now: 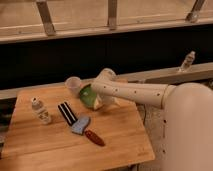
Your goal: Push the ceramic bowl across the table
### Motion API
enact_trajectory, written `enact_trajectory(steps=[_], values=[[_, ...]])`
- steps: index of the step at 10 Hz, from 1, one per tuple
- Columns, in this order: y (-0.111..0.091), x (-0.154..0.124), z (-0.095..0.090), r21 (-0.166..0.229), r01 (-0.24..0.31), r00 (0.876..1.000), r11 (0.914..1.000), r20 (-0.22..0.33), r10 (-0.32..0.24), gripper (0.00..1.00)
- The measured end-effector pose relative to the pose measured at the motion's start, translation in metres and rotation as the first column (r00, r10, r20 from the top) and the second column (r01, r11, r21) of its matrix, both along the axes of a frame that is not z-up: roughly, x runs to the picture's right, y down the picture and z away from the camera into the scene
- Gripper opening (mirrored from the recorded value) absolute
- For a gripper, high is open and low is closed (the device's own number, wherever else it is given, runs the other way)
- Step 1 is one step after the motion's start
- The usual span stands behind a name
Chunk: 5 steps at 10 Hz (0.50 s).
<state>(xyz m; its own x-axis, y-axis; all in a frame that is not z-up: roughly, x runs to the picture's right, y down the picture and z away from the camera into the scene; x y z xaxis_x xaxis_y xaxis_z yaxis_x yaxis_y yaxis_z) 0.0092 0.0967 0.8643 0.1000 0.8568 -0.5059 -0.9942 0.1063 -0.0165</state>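
Note:
The green ceramic bowl (87,95) sits near the back middle of the wooden table (45,145), close beside the small translucent cup (73,85). It sits upright, and its right side is hidden by my arm. My gripper (101,101) is at the end of the white arm reaching in from the right. It rests against the bowl's right side.
A small white bottle (41,111) stands at the table's left. A black striped object (66,112), a grey-blue piece (80,125) and a red-handled tool (94,137) lie in the middle. Another bottle (186,61) stands on the ledge at far right.

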Motion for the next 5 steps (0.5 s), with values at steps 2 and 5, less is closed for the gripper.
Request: enact_trajectory(steps=[2, 5], values=[[-0.026, 0.026, -0.015, 0.056, -0.053, 0.998, 0.9970, -0.032, 0.055, 0.80], [-0.050, 0.090, -0.030, 0.118, -0.153, 0.982, 0.9812, -0.091, 0.164, 0.80]])
